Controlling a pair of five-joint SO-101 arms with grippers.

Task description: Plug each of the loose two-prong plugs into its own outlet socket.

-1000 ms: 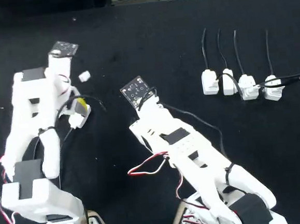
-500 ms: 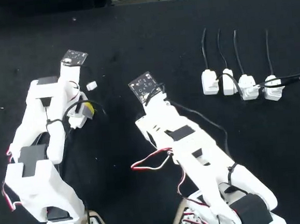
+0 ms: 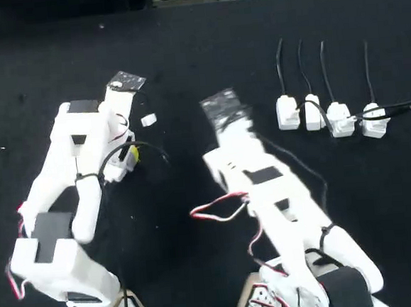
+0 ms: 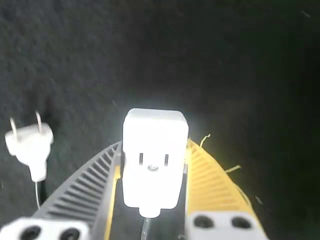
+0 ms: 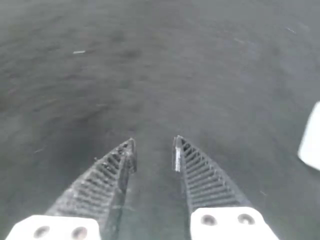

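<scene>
A: While you're on the feeds, what's the left gripper (image 4: 155, 146) got?
B: It's clamped on a white socket (image 4: 152, 175), one finger on each side. The slotted face is toward its own camera, over the table (image 3: 182, 41).
A: Where's the plug (image 4: 29, 142)?
B: Loose two-prong, lying on the cloth just beside that gripper and not touching the socket. There's bare cloth on the socket's other side.
A: And the right gripper (image 5: 154, 142)?
B: Fingers slightly apart with nothing between them, over bare cloth. A white corner (image 5: 311, 137) of something sits near it, can't tell what.
A: Room to move?
B: From above, there's an open black strip between the arms. A row of four white units (image 3: 327, 115) with black cords sits far right, well apart from the left arm. The far table edge is well beyond both.
</scene>
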